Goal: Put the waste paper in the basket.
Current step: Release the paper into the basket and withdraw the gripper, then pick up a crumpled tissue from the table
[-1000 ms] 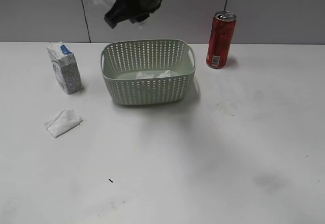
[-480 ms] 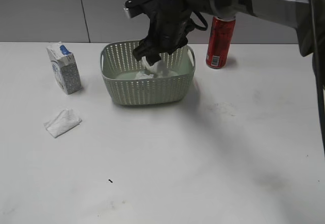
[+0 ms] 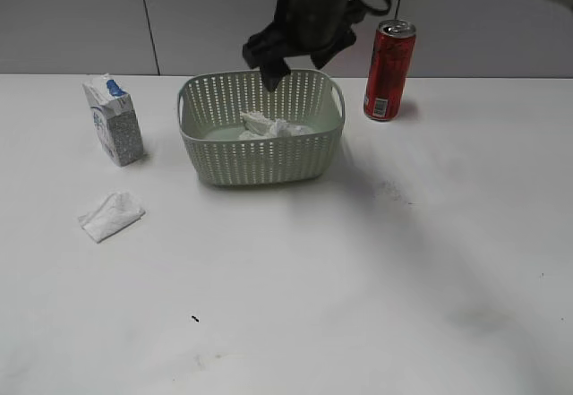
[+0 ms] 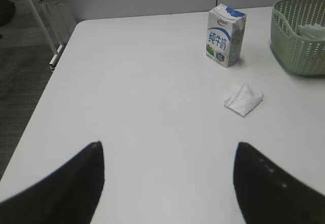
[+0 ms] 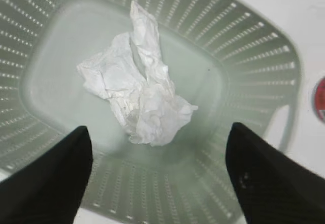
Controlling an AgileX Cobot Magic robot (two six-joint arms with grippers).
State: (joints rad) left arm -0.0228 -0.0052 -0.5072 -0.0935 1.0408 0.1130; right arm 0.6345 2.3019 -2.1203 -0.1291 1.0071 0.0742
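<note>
Over the basket (image 5: 254,56) my right gripper (image 5: 157,178) hangs wide open and empty, paper (image 5: 137,97) inside, one wad (image 3: 110,215) left on the table.

I am operating in what looks like a lab or office test bay: a plain white tabletop (image 3: 376,261), grey panelled partition wall (image 3: 81,19) behind it, dark carpeted floor (image 4: 23,66) and a metal stand leg (image 4: 38,16) beside it.
</note>
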